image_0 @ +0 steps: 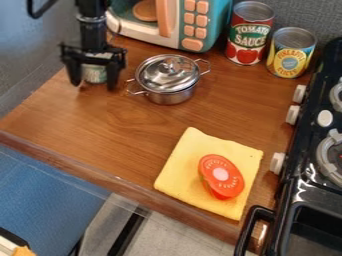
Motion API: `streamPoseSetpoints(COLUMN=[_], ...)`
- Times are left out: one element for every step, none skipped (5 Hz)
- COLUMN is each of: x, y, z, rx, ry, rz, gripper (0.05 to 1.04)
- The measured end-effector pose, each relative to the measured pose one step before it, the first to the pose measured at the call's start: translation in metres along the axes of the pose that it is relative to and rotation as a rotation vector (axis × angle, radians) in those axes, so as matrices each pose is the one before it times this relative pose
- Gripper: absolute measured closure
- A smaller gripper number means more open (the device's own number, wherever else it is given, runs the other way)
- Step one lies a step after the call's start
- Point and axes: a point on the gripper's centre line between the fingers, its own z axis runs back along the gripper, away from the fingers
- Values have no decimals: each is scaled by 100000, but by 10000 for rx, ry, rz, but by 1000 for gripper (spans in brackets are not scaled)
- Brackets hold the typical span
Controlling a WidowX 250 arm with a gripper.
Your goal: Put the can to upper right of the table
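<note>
Can (95, 75): you have it within the pincer's span, at 10 to 11 o'clock from the middle of your view; you cannot tell whether it touches the counter.
Pincer (93, 86): black, pointing down around the can; whether it grasps the can or is released, you cannot tell.
Clock hub: for the lines below, read the hours from the pincer.
Arm (92, 31): black, up at your 12 o'clock.
Lidded pot (168, 82): shiny metal, near, just past your 3 o'clock, on the wooden counter (127, 120).
Toy oven (172, 22): teal and white with peach buttons, between 1 and 2 o'clock.
Red-and-green can (248, 37): upright, between 2 and 3 o'clock.
Yellow-labelled can (291, 52): upright, just beside it, closer to 3 o'clock.
Yellow cloth (182, 170): flat, between 4 and 5 o'clock.
Toy tomato (222, 176): red, on that cloth.
Black stove (304, 142): well apart from your pincer, between 3 and 5 o'clock.
</note>
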Motion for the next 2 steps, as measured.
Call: streamPoseSetpoints(x=[1815,1027], y=[-979,-58], z=[566,1150], rx=[-198,-97], ry=[-296,-395], rz=[-205,-123], gripper=[83,83])
